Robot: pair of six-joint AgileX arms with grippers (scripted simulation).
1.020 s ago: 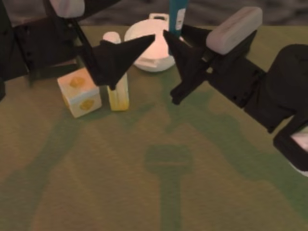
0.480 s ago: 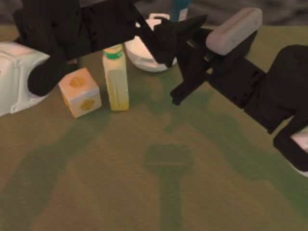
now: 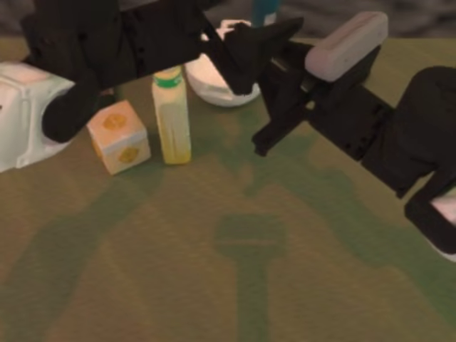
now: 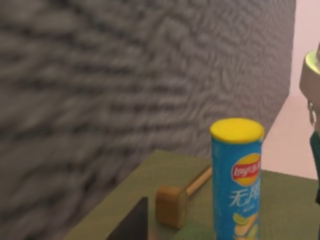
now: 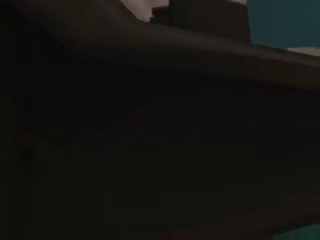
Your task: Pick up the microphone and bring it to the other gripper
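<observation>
As the two arms meet, stage: handover looks near, not yet done
Bystanders: dice block (image 3: 118, 136) and yellow bottle (image 3: 172, 117) stand on the worktop (image 3: 142, 249), untouched
Left gripper (image 3: 268, 57): fingers spread, reaching across to receive
Microphone (image 3: 265, 10): aloft at top centre, only teal handle showing
Right gripper (image 3: 267, 100): apparently clasping the microphone, presenting it
Right wrist view: dark
Change over half a second: left gripper stayed essentially in place
</observation>
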